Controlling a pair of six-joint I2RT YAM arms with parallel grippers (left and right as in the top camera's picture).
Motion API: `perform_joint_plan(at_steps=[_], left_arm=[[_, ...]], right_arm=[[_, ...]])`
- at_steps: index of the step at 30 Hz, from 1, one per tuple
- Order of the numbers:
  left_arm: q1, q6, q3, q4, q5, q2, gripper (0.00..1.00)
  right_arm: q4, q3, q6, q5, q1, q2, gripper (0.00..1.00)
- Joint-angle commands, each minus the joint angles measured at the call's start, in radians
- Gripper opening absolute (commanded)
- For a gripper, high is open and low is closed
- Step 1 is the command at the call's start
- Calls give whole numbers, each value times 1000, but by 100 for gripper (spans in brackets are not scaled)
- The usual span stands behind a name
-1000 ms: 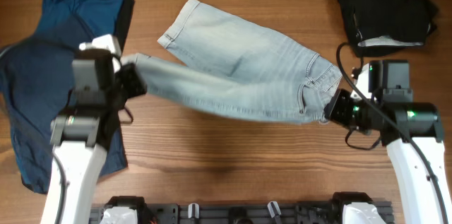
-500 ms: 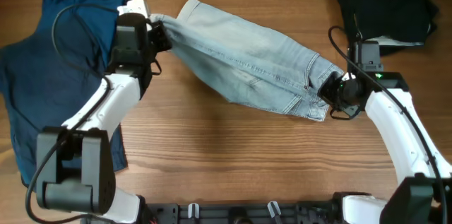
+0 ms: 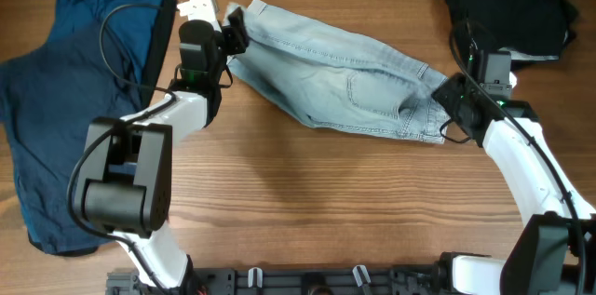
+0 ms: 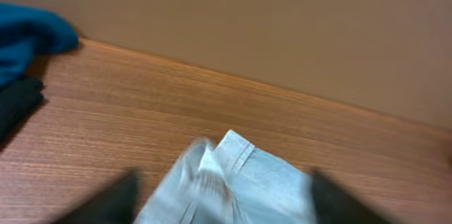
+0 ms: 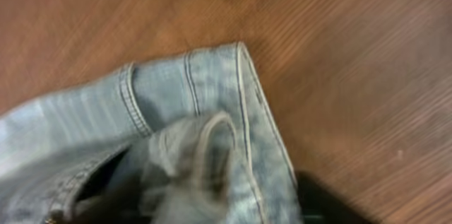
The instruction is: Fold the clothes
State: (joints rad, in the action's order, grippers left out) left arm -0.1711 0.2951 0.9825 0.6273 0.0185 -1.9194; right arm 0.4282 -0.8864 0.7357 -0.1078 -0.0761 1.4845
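Four garments [image 3: 345,81], two arms [image 3: 531,160]

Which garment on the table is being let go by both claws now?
The pale blue denim shorts in the middle: the left claw is open at one end, the right claw at the other. The dark blue garment and the black garment are in no claw.

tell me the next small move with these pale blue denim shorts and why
Probably move both open grippers clear: the pale blue denim shorts lie doubled over on the wooden table, left gripper open at the hem, right gripper at the waistband.
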Motion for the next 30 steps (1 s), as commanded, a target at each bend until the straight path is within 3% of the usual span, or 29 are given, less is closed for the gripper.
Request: perform_joint_plan(at_steps=[1,6,10,12,15,18,22,25,27,30], left_arm=[[3,9,11,2,20,-9,100],[3,0,24,-196,4,51,100],[3,-2,27,-315,-228,124,100],[3,-2,27,-302,-366,121,100],[-1,-2,27,-303,-365,90,98],[-2,-2,27,-286,-355,38,91],[-2,-2,27,-191,-318,-53,83],[-2,5,27,-96,-266,-122,74],[-3,6,27,-45,-252,-164,63],[-8,29,27,-94,-242,-200,37]], right_arm=[[-40,0,-66,-41,-4,14,100],[10,-70,-282,109,-4,-57,100],[56,-163,-510,418,-4,-136,100],[55,-190,-527,500,-2,-158,100],[84,-193,-557,503,15,-144,99],[131,-193,-573,501,32,-97,96],[183,-183,-579,489,34,-6,78],[154,-180,-576,513,34,63,72],[92,-180,-576,582,42,83,69],[-3,-180,-576,587,102,83,68]])
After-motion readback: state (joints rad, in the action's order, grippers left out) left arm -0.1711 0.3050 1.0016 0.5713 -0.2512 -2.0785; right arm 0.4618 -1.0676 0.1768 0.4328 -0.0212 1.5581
